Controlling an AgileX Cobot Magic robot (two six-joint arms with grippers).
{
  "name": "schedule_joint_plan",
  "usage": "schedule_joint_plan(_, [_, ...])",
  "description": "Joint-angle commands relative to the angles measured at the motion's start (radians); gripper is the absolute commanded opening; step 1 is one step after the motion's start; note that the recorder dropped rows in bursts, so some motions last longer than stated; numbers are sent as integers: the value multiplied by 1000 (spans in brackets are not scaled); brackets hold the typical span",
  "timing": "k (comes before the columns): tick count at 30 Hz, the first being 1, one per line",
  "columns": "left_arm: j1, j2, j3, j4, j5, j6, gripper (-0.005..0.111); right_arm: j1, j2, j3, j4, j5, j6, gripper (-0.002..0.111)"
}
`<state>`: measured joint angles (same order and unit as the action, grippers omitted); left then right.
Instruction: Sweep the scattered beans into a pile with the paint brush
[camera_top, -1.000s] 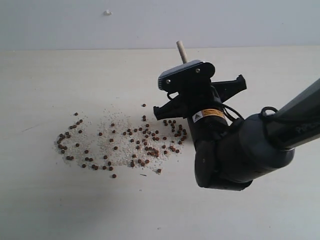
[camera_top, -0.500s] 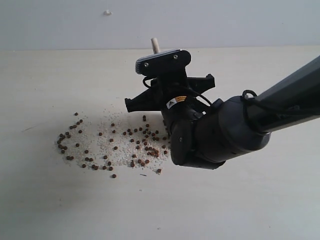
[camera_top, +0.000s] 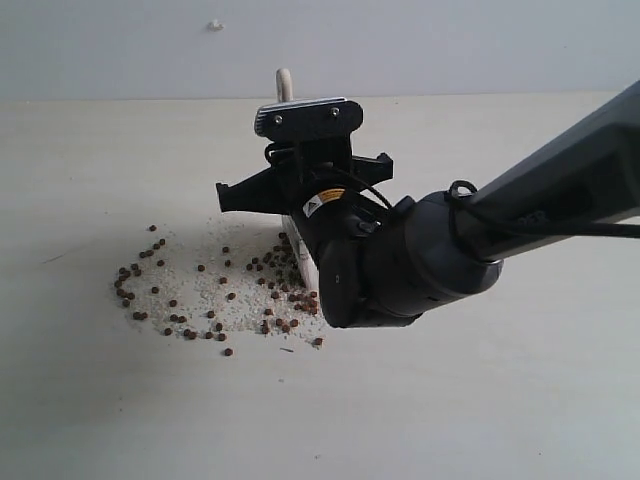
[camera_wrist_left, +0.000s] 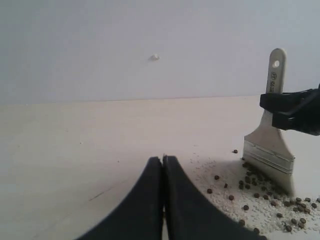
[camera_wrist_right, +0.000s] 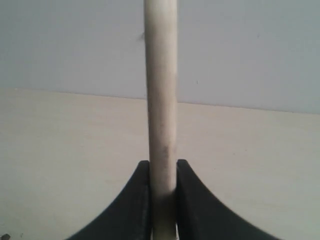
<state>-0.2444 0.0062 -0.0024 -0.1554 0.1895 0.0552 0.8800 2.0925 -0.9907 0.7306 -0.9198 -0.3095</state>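
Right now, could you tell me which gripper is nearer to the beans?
Right. The right gripper holds the brush down among the beans; the left gripper, shut and empty, sits back from them.

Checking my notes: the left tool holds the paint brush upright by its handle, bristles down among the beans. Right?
No, the right tool holds the paint brush upright by its handle, bristles down among the beans; the right wrist view shows the handle in its grip. The left tool is shut, empty.
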Motion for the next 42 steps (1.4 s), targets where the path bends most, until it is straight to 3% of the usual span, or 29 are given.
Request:
schedule_joint_plan(1, [-6, -6, 2, -4, -2, -3, 1, 3, -58, -3, 46, -11, -114, 0])
schedule_joint_plan(10, [-6, -6, 2, -4, -2, -3, 1, 1, -139, -3, 165, -58, -475, 0])
schedule_joint_plan(13, [-6, -6, 2, -4, -2, -3, 1, -20, -117, -3, 45, -70, -504, 0])
schedule_joint_plan(20, [-6, -6, 2, -4, -2, -3, 1, -113, 10, -22, -604, -71, -412, 0])
schedule_joint_plan(28, [-6, -6, 2, -4, -2, -3, 1, -188, 112, -145, -712, -18, -260, 0])
schedule_joint_plan(33, [-6, -6, 2, -4, -2, -3, 1, -188, 119, -161, -887, 168, -127, 0])
schedule_joint_plan(42, [-6, -6, 2, -4, -2, -3, 1, -121, 39, -161, -1019, 419, 78, 0])
